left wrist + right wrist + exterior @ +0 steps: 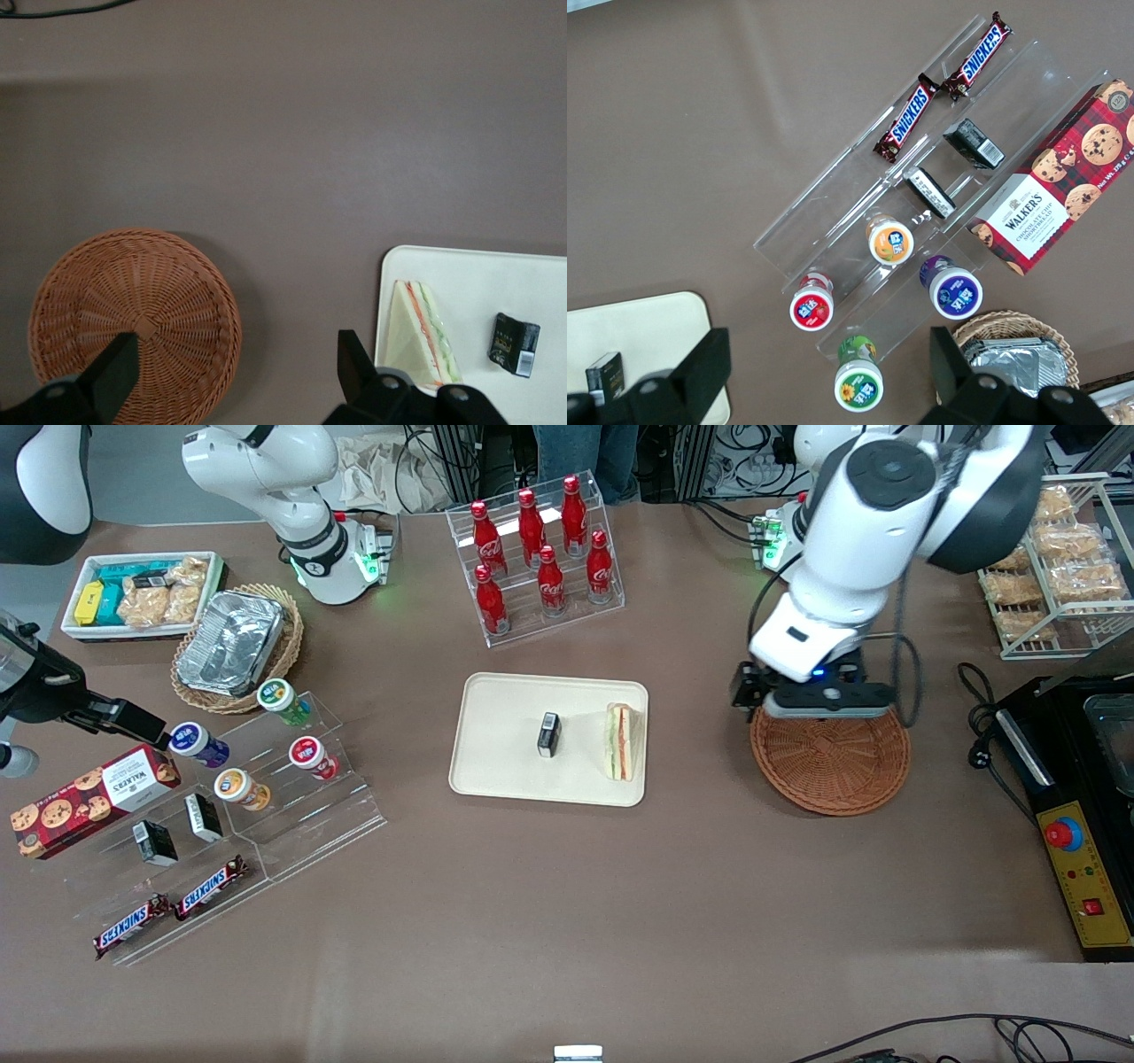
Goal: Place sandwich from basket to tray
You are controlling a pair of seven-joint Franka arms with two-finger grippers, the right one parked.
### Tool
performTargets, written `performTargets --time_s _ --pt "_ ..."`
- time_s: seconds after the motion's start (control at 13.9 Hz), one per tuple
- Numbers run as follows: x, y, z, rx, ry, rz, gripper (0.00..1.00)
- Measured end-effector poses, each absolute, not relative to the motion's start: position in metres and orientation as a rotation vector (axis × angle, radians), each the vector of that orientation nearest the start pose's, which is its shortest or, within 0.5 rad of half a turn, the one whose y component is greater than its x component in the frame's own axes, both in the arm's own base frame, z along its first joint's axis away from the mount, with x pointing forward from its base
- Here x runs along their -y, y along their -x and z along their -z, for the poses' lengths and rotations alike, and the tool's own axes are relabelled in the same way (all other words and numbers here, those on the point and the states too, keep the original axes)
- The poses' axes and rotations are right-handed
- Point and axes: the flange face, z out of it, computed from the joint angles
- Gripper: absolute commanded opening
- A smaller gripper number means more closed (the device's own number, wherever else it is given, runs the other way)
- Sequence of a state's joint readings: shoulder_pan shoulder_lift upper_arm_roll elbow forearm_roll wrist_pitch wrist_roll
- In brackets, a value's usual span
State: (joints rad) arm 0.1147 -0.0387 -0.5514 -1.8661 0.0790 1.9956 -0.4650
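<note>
A: What carries everything?

B: A brown counter (567, 886). The biggest task piece on it is the cream-beige tray (505, 735), lying mid-counter, nearer the front camera than the clear rack of red cola bottles (540, 558).

A: And the basket?

B: The round reddish-brown wicker basket (833, 766) sits toward the working arm's end of the counter, well apart from the tray. The wrist view shows its woven floor (151, 319) bare.

A: Where is the gripper?

B: The left gripper (819, 701) hangs over the basket's rim, on the edge farther from the front camera. In the wrist view its jaws (235, 376) stand wide, holding nothing, with one finger over the basket and the other close to the tray's corner.

A: So where is the sandwich?

B: The sandwich (622, 741) lies on the tray, along the edge closest to the basket, its orange, red and green layers showing. The wrist view also shows it (423, 335) there, clear of the fingers.

A: Anything else on the tray?

B: A small black packet (549, 734), just beside the sandwich, not touching it.
</note>
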Motion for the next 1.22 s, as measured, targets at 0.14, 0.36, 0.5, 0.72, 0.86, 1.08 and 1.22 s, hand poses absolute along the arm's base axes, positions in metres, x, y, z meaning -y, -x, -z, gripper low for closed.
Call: performTargets --time_s 0.14,0.36,0.5,0.72,0.86,1.08,1.22 --pt "0.232 -0.516 -0.556 0.031 3.115 0.333 0.99" --pt "0.209 -0.514 -0.573 0.031 3.084 0.338 0.99" --pt "0.181 -0.507 -0.588 -0.023 3.075 0.282 0.99" --pt "0.12 -0.499 -0.622 -0.077 3.166 0.285 0.99" --pt "0.095 -0.493 -0.637 -0.099 3.199 0.316 0.99" --pt "0.109 -0.478 -0.645 -0.162 3.204 0.327 0.99" --pt "0.105 -0.466 -0.638 -0.162 3.219 0.301 0.99"
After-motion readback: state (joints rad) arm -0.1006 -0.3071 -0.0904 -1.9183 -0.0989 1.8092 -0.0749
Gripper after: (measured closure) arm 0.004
